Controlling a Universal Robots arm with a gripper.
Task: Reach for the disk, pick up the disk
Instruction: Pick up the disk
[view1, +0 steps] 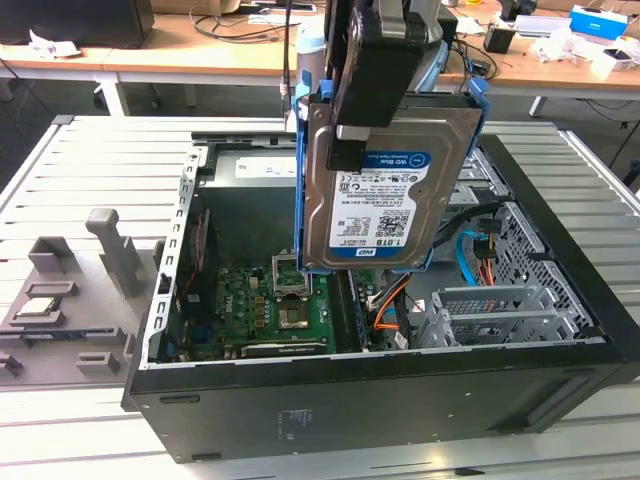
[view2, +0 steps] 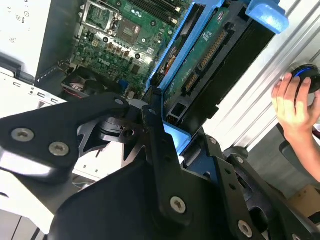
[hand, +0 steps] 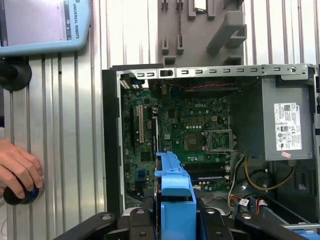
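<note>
One open computer case (view1: 400, 400) lies on the slatted desk (view1: 90, 160), motherboard (view1: 270, 310) exposed. Above it the gripper (view1: 385, 60) holds the disk (view1: 385, 190) in the air by its top edge, jaws pinching it. A hand (hand: 17, 167) rests near the desk's edge.

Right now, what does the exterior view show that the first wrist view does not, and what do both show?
Exterior view alone: the silver metal hard drive's white-and-blue label face, lifted above the case by the black gripper, and a small square silver chip on the grey holder. First wrist view alone: a person's hand on a black knob. Both: the open black computer case and its green motherboard.
</note>
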